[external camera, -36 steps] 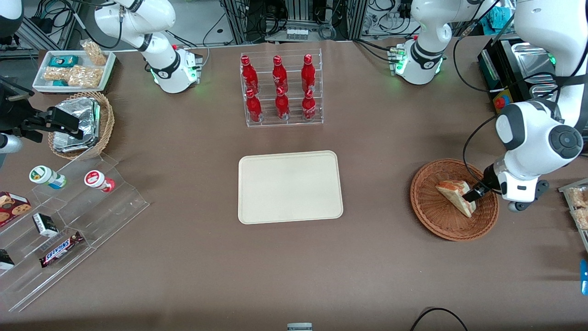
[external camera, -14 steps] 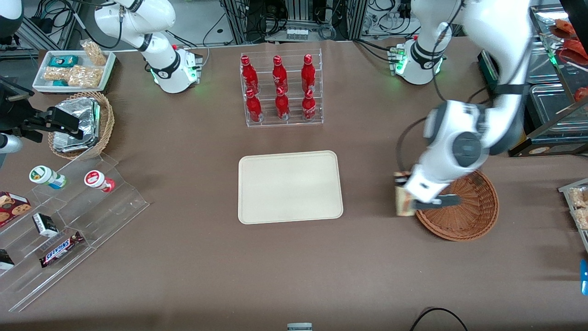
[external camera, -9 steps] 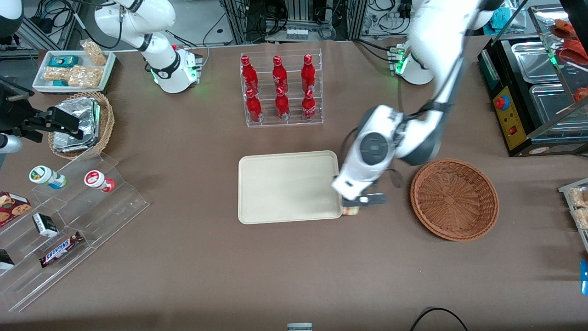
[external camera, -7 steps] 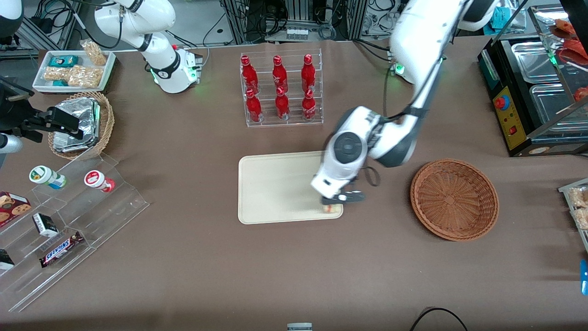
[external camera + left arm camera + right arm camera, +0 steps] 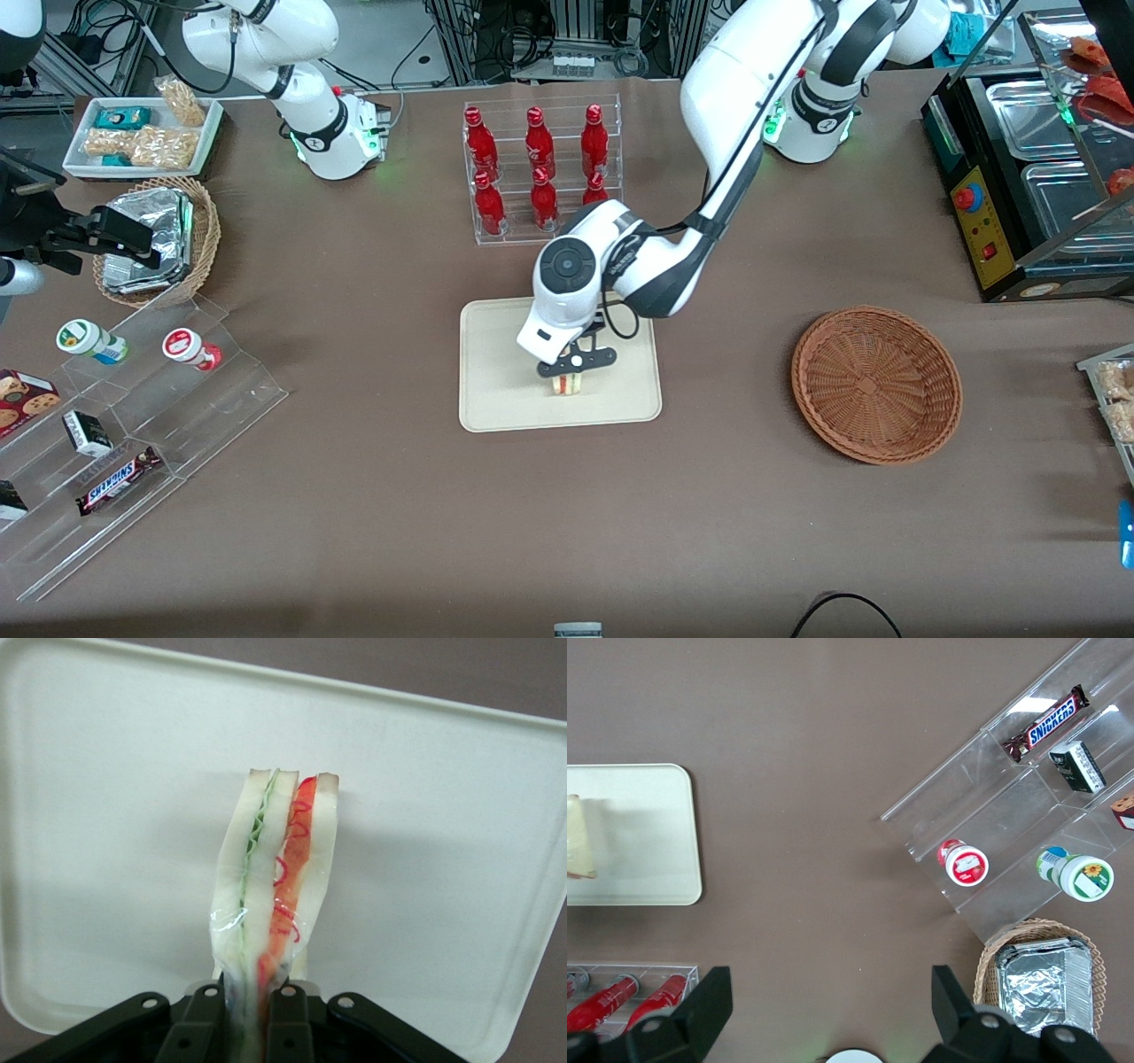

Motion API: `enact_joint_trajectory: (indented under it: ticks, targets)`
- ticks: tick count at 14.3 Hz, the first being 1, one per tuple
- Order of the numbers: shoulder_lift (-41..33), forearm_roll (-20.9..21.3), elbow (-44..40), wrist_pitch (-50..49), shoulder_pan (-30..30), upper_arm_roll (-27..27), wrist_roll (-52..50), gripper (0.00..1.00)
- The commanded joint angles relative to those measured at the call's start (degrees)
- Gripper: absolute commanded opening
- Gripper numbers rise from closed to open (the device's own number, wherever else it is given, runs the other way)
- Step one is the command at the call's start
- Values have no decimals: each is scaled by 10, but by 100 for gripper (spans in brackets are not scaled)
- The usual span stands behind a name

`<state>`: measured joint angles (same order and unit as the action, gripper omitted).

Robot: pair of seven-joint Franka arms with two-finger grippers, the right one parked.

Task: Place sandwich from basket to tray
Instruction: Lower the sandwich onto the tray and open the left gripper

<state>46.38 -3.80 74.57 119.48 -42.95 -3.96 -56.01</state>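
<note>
The sandwich (image 5: 567, 384), a wrapped wedge of white bread with green and orange-red layers, hangs over the cream tray (image 5: 496, 399). My left gripper (image 5: 568, 372) is shut on the sandwich and holds it over the middle of the tray, in the half nearer the front camera. In the left wrist view the sandwich (image 5: 275, 877) stands edge-on between my fingers (image 5: 202, 1028), with the tray (image 5: 106, 815) under it. The sandwich's edge also shows in the right wrist view (image 5: 578, 837). The reddish-brown wicker basket (image 5: 875, 383) stands empty toward the working arm's end of the table.
A clear rack of red bottles (image 5: 540, 173) stands farther from the front camera than the tray. A tan basket of foil packets (image 5: 159, 239), a white snack tray (image 5: 142, 133) and a clear stepped display of snacks (image 5: 124, 425) lie toward the parked arm's end.
My gripper lifted the sandwich out of the basket and carried it sideways toward the parked arm's end, from above the basket to over the tray. The basket is now empty.
</note>
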Motion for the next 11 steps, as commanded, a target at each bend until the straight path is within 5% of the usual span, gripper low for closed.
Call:
enact_joint_trajectory:
  ticks: [1, 3, 4, 6, 11]
  targets:
    - [36, -9, -46, -8, -10, 5, -18, 0]
    - [40, -9, -45, -8, -9, -7, -17, 5]
    - [40, -19, -46, -7, -6, -8, -16, 21]
    - [38, -37, -42, -7, -7, -8, -8, 100]
    - [-10, 9, -38, -34, -8, -4, -6, 100]
